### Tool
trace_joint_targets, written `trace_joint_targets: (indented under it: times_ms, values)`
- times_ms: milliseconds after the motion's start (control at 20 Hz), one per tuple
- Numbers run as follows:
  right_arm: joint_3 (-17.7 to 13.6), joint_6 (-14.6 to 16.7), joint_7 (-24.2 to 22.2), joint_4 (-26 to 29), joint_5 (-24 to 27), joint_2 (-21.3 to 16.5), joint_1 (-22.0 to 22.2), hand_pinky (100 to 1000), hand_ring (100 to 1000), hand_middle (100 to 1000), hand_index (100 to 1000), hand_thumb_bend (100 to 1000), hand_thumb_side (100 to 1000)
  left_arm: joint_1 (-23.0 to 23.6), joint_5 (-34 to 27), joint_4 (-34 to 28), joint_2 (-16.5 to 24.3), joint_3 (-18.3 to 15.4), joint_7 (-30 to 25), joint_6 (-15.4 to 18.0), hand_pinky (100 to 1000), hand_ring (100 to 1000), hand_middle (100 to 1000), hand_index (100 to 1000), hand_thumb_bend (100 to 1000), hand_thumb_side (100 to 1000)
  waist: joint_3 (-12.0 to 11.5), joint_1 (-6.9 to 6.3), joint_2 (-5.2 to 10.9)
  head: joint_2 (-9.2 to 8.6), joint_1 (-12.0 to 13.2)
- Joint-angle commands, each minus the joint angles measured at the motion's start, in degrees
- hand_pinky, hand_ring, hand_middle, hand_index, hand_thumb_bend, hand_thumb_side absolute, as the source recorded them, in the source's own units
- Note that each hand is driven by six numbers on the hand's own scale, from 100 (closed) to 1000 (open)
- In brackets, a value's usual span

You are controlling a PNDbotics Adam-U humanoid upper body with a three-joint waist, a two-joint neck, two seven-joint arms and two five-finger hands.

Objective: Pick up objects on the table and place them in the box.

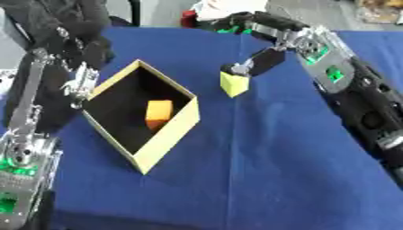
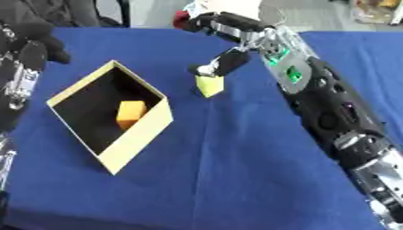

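An open cardboard box (image 1: 169, 134) with a black inside stands on the blue table, turned corner-on. An orange block (image 1: 158, 114) lies inside it. My right hand (image 1: 260, 62) reaches in from the upper right, and its open fingers are above a yellow block (image 1: 234, 84) that sits on the table just right of the box's far corner. My left hand (image 1: 78, 49) is black and sits at the box's left rim, by the far left corner; its fingers are hard to make out.
The blue tablecloth (image 1: 267, 170) spreads wide in front of and right of the box. My right forearm (image 2: 323, 112) crosses the right side. Dark and red things (image 1: 193, 18) lie beyond the table's far edge.
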State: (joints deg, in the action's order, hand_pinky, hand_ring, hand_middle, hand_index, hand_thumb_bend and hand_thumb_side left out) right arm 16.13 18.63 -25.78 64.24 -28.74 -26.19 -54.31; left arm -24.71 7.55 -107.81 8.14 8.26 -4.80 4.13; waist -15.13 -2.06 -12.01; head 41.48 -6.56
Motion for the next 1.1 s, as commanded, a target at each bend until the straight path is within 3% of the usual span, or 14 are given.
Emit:
trace_joint_targets:
  times_ms: [50,600,1100]
  values:
    - [-1.5,-0.1,-0.6,-0.9,0.0,-2.0,-0.7,836,925,881,972,364,399,-0.4,0.2,-0.7,1.0,-0.5,0.2,0.0,619,583,565,754,280,592,-0.3,-0.17,0.75,-0.51,0.0]
    - [-3.9,-0.9,1.8,-7.9,-2.9,-2.6,-0.4,836,928,896,975,348,436,-0.3,0.0,-0.5,0.9,-0.4,-0.1,0.0,618,582,564,754,279,597,-1.3,-0.8,-0.01,-0.69,-0.9]
    - [-4.0,-2.0,4.7,-10.3,-6.2,-1.6,-0.5,850,971,917,981,341,471,-0.3,0.0,-0.4,0.8,-0.3,-0.4,-0.2,617,581,563,755,280,601,-1.6,-1.15,-0.69,-0.17,-1.5]
